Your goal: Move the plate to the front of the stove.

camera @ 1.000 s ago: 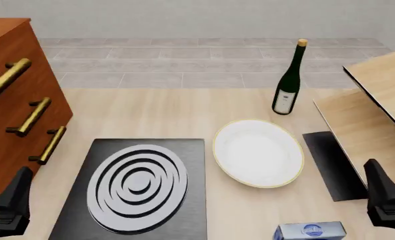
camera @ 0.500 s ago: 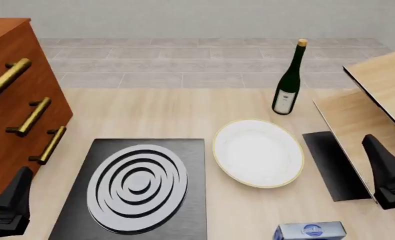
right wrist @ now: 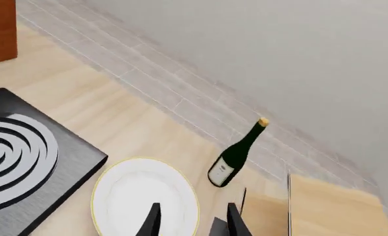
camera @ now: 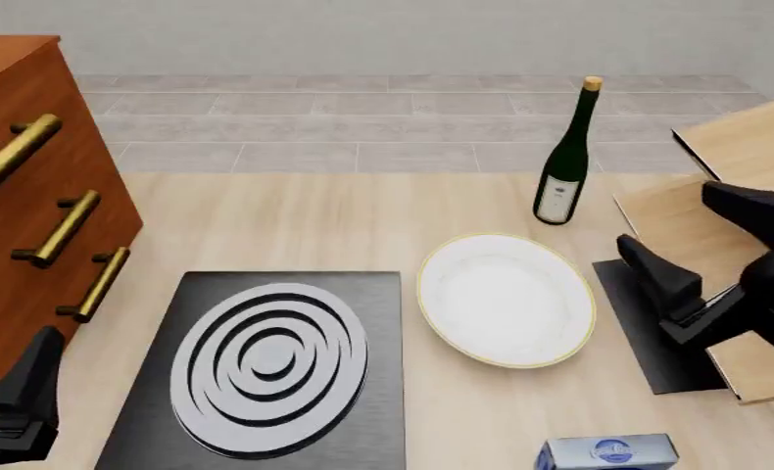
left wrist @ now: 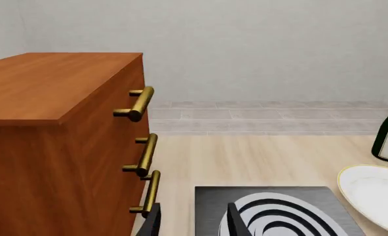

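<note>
Pale wood tabletop, grey tiled floor and a blank wall beyond.

At the right gripper: spread wide, holding nothing, raised over the dark mat and the edge of the light wooden boards, fingers aimed toward the plate. Just beside the plate's right rim in the front view, not touching it. From the right wrist view, looks down past both fingertips onto the plate and the wine bottle.

At the left gripper: likewise parted and empty, parked low at the near left corner beside the wooden dresser, just off the stove's left edge.

Outward to the plate: lies flat on the table just right of the stove, close to its right edge but apparently not overlapping it, with the bottle standing behind it and a blue box near the table's front edge.

Step in hand, by judgement: approach for the pick, nothing grasped yet. Calls next for lowering the right gripper to the plate's right rim, pinching a thin, shallow edge, then lifting and carrying it to the front of the stove. Risks worth noting: slipping off so low a rim, tilting the plate on the lift, and nudging the blue box on the way.
</note>
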Tool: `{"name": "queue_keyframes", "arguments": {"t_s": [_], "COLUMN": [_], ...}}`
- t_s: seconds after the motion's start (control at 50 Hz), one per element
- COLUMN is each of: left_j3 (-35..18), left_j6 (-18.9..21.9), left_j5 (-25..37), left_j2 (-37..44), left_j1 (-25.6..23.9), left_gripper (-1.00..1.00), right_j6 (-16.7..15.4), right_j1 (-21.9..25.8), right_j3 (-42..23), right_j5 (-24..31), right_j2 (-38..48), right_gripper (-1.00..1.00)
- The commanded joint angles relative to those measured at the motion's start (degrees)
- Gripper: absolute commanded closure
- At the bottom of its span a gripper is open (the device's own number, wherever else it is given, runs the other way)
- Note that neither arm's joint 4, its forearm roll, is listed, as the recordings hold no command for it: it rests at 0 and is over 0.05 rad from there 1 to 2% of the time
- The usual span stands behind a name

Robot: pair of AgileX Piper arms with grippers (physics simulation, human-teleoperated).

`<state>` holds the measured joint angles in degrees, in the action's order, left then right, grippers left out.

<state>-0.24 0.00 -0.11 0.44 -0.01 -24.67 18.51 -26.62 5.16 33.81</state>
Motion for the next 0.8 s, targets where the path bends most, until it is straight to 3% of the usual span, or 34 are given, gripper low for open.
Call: {"name": "queue_keyframes", "arguments": {"t_s": [0.02, 0.08, 0.26, 0.8], "left_j3": [0.0, 0.0, 0.0, 0.0], "left_j6": [0.0, 0.0, 0.0, 0.0], "left_j5": [0.0, 0.0, 0.0, 0.0], "left_j2": [0.0, 0.0, 0.0, 0.0], "left_j1": [0.0, 0.0, 0.0, 0.0], "left_gripper": [-1.00, -1.00, -1.00, -1.00], "right_j6": [-5.2, -8.2, -11.6, -21.2], "right_j1": [5.9, 6.4, 7.4, 13.5], "right_j3": [-2.1, -1.1, -0.5, 3.6], "right_j5": [-2.1, -3.9, -6.2, -17.0], "right_j2": [9.4, 11.1, 13.7, 34.1], "right_gripper": [-1.00, -1.00, -1.00, -1.00]}}
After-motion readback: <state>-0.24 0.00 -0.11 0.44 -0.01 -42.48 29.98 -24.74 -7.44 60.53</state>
